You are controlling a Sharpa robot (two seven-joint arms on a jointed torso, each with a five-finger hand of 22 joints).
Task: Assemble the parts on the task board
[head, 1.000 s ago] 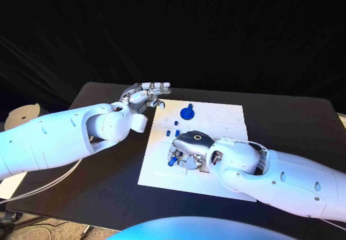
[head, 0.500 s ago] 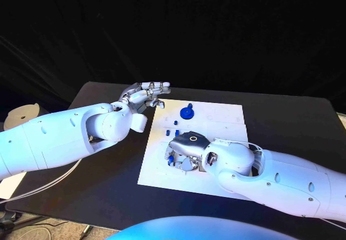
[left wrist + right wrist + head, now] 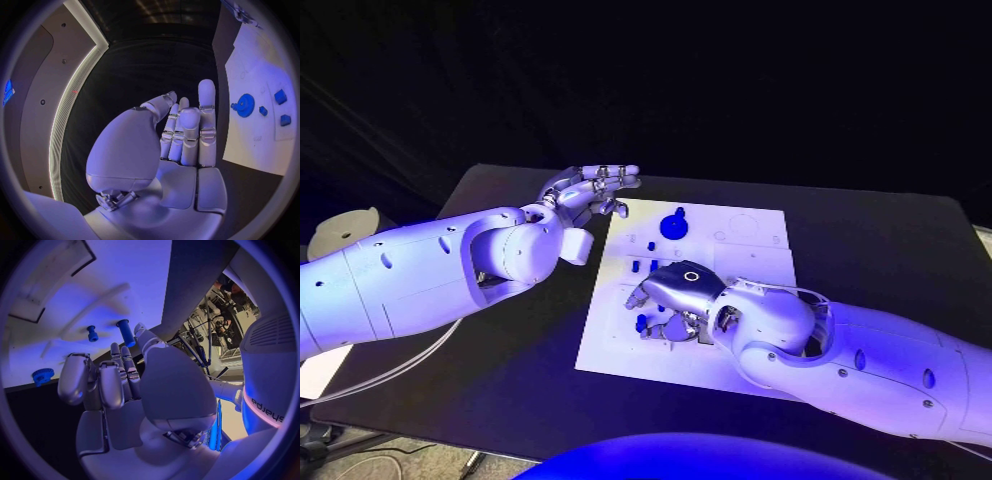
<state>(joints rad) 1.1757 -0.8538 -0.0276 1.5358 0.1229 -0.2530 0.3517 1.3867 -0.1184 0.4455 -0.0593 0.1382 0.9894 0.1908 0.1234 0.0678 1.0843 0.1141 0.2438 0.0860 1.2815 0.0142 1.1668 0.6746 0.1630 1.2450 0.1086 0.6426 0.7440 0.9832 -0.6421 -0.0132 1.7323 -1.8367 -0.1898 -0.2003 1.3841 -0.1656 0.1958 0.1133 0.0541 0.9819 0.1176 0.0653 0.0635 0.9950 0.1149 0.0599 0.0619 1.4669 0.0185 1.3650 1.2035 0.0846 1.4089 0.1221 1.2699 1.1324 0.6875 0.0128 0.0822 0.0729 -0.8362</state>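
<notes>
While both arms reach in over the black counter (image 3: 516, 390), the scene sorts as follows.

Right hand: the right hand (image 3: 678, 292) is low over the middle of the task board (image 3: 747, 250), palm down, fingers curled down toward the plate. In the right wrist view the fingers (image 3: 109, 385) are bent inward and lie close together; whether they hold anything I cannot tell.

Left hand: the left hand (image 3: 593, 188) is raised just off the board's far left corner, over the counter. In the left wrist view its fingers (image 3: 187, 130) stand nearly straight and side by side, with nothing in the palm.

Parts by the right hand: a small blue peg (image 3: 642, 325) sits on the board just beside the right hand's fingertips. In the right wrist view a taller blue peg (image 3: 125, 332) and a shorter one (image 3: 92, 333) stand upright on the white surface ahead of the fingers, and a small blue gear (image 3: 42, 376) lies near the board's edge.

Parts farther out: a round blue gear (image 3: 675, 225) lies on the far part of the board, with three small blue pieces (image 3: 648, 266) between it and the right hand.
</notes>
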